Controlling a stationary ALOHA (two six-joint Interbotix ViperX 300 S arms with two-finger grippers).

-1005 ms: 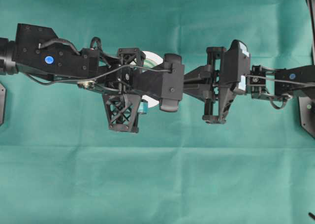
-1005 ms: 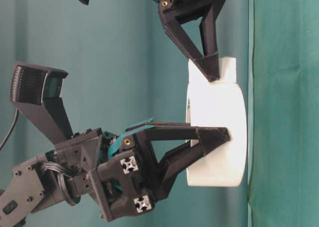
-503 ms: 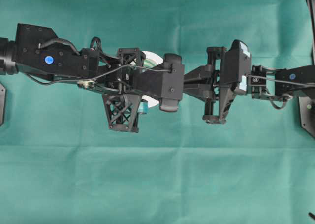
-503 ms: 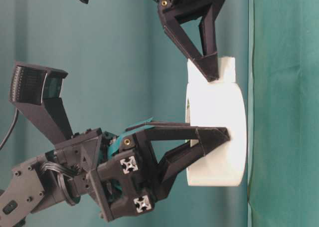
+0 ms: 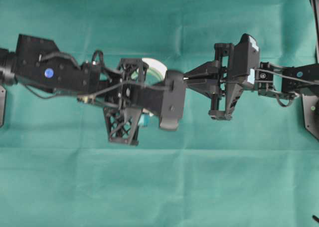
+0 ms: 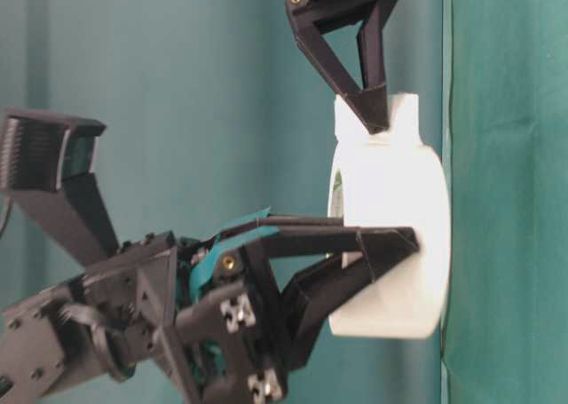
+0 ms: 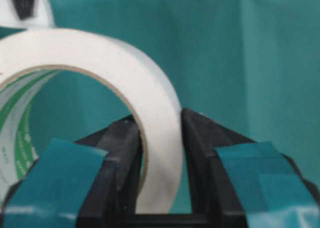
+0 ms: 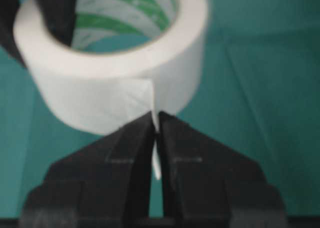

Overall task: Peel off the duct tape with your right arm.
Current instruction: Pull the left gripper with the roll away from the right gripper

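The duct tape (image 6: 395, 182) is a white roll with a green-printed core, held well above the cloth. My left gripper (image 7: 160, 133) is shut on the roll's wall (image 7: 165, 153), one finger inside the ring and one outside. My right gripper (image 8: 156, 120) is shut on the roll's loose white strip end (image 8: 156, 160), with its tips right against the roll (image 8: 100, 92). From table level, the right gripper (image 6: 373, 115) pinches the short tab (image 6: 404, 111) at the roll's top, and the left gripper (image 6: 395, 249) clamps lower down. From overhead, the roll (image 5: 155, 66) peeks out behind the left arm, and the right gripper (image 5: 187, 79) points at it.
A green cloth (image 5: 159, 187) covers the whole table. Black arm bases sit at the right edge (image 5: 311, 117) and the left edge (image 5: 1, 105). The left wrist camera block (image 5: 172, 100) hides most of the roll from overhead.
The right arm has drawn back a little toward its base with the strip end still pinched. The left arm has tilted slightly, and the roll has shifted with it.
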